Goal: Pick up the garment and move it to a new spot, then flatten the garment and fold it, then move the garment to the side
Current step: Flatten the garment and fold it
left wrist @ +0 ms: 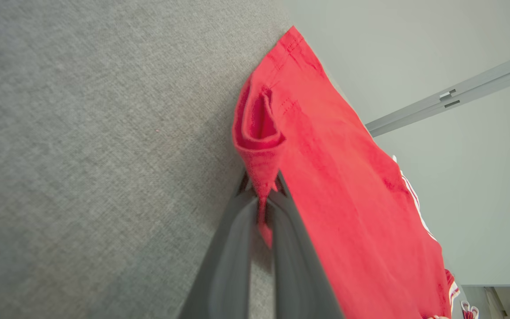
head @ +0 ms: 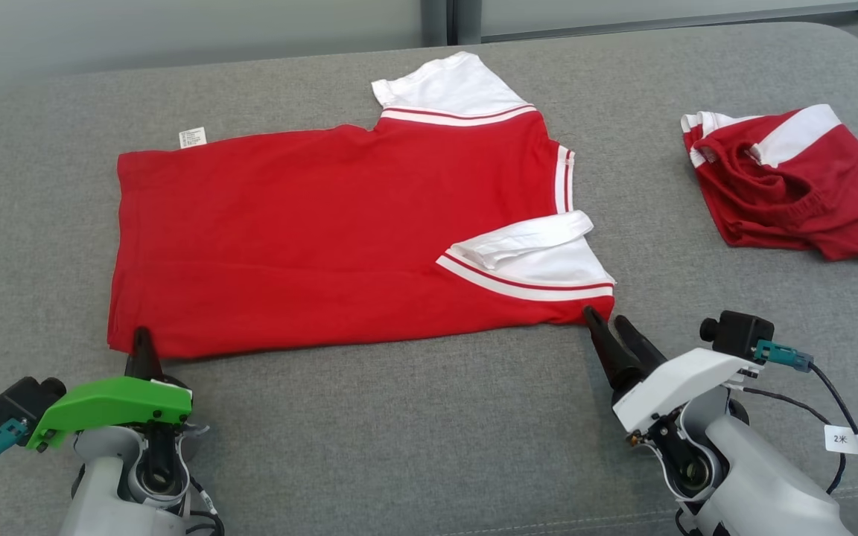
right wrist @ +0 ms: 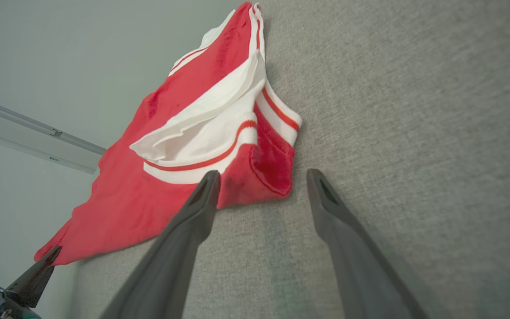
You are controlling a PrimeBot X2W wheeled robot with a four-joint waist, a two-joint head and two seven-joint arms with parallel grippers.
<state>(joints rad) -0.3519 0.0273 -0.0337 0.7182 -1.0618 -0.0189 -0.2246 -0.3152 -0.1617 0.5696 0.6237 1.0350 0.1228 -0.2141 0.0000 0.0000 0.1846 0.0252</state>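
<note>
The red garment point(head: 339, 231) lies spread flat on the grey padded surface point(head: 414, 432) at the centre of the head view. Its hem is toward the left of the frame and its collar toward the right. The upper white sleeve point(head: 451, 85) points to the top of the frame. The lower white sleeve point(head: 533, 253) is folded back over the red body at centre right. A white label point(head: 192, 138) shows at the garment's upper left corner.

Left gripper point(head: 144, 346): located at the lower left of the head view, at the garment's lower left corner. In the left wrist view the jaws are pressed together and pinch a fold of the red hem, which bunches above the fingertips.

Right gripper point(head: 611, 324): located at the lower right of the head view, fingertips at the garment's lower right corner. In the right wrist view the jaws stand spread. The red corner lies between them, meeting the finger at the left of that frame and apart from the other.

A second garment point(head: 786, 186), red and white, lies crumpled at the upper right of the head view, well apart from the first.
</note>
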